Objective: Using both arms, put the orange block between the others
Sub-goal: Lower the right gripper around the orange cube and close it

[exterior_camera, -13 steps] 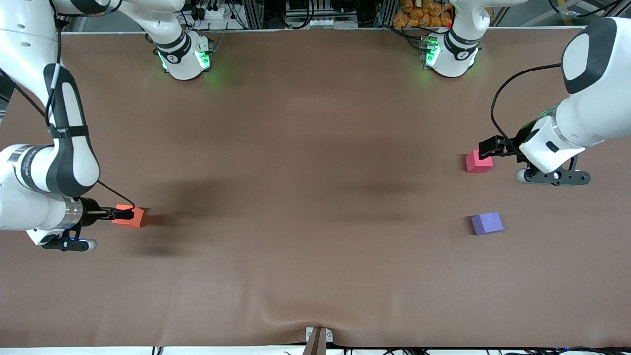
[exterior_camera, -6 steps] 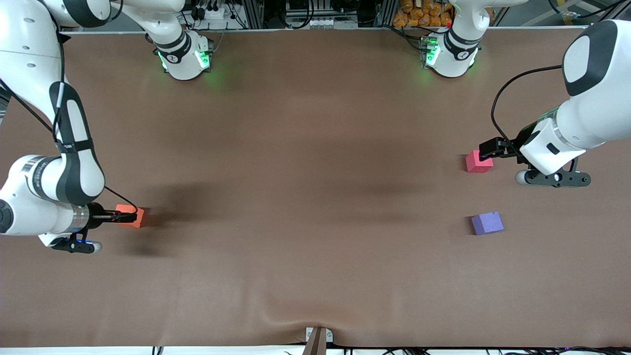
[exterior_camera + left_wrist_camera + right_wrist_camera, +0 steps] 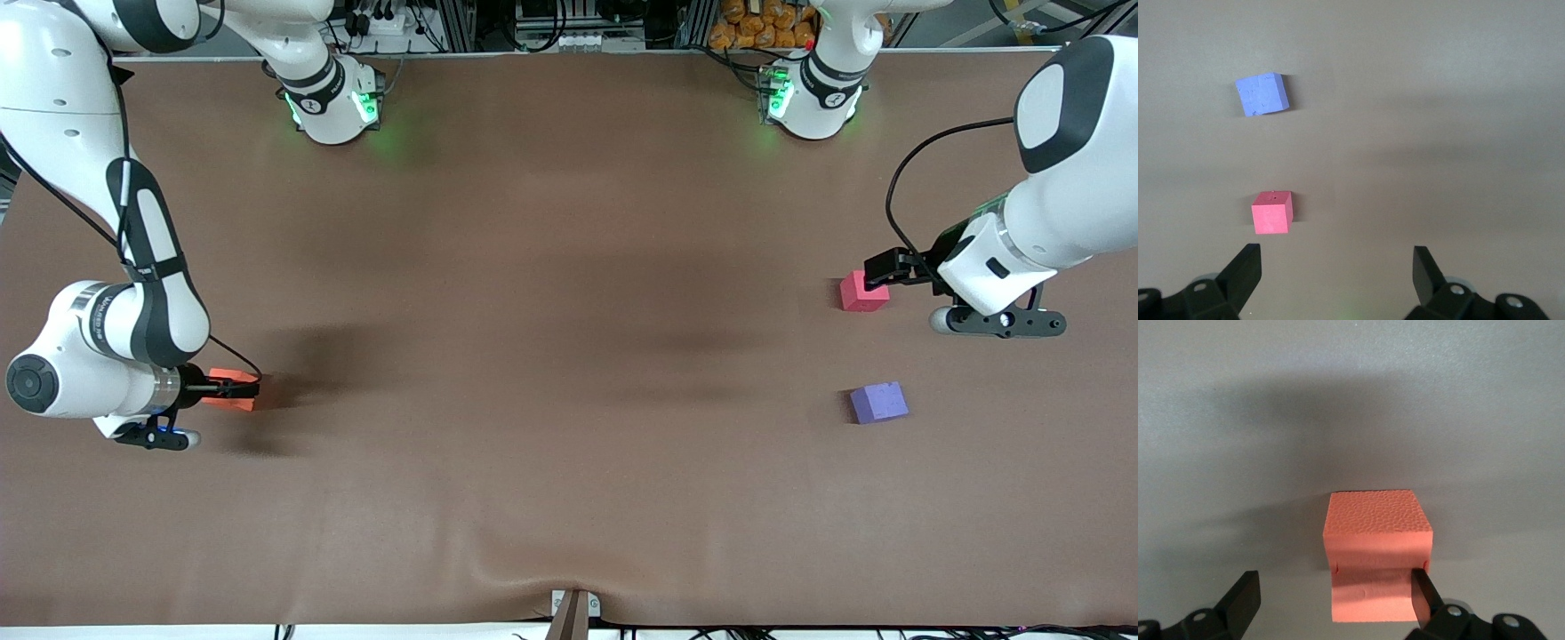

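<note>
Orange block (image 3: pixel 1377 547): matte, pebbled cube on table, partly between spread fingers of right gripper (image 3: pixel 1331 597), ungripped. Left gripper (image 3: pixel 1335 273) spread beside pink block (image 3: pixel 1272 213).

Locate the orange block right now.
The orange block sits on the table at the right arm's end, under the open right gripper, apart from the pinkish-red cube and purple cube.

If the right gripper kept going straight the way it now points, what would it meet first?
Most likely the orange block: the open right gripper points right at it, one finger already alongside a face. Contact is hard to judge; past the block only bare table shows.
</note>
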